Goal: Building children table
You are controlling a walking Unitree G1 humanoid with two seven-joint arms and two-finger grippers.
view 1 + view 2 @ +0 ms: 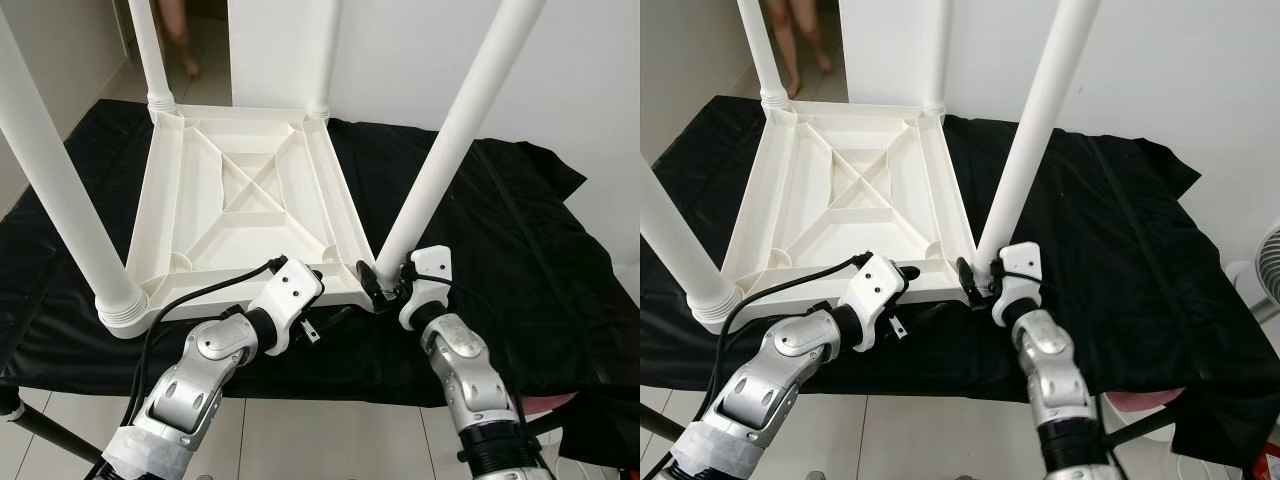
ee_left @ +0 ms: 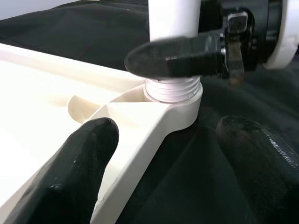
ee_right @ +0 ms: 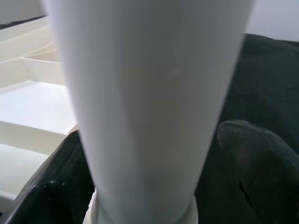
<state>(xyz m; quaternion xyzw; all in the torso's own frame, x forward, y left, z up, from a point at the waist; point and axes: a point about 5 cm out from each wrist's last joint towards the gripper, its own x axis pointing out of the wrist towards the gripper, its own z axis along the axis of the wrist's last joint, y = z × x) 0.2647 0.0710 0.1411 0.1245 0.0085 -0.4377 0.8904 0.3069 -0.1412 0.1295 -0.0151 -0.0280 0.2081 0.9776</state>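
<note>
Lower centre: right gripper (image 1: 378,283) jaws are open around the near-right leg (image 1: 440,150), its threads exposed at the tabletop (image 1: 240,200) socket; cross-threading or slipping risks a tilted leg. Left gripper (image 2: 159,154) jaws wide.

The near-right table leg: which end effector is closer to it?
Right. The right end effector has its fingers around the base of the near-right table leg. The left end effector is beside it, at the tabletop's near edge.
</note>
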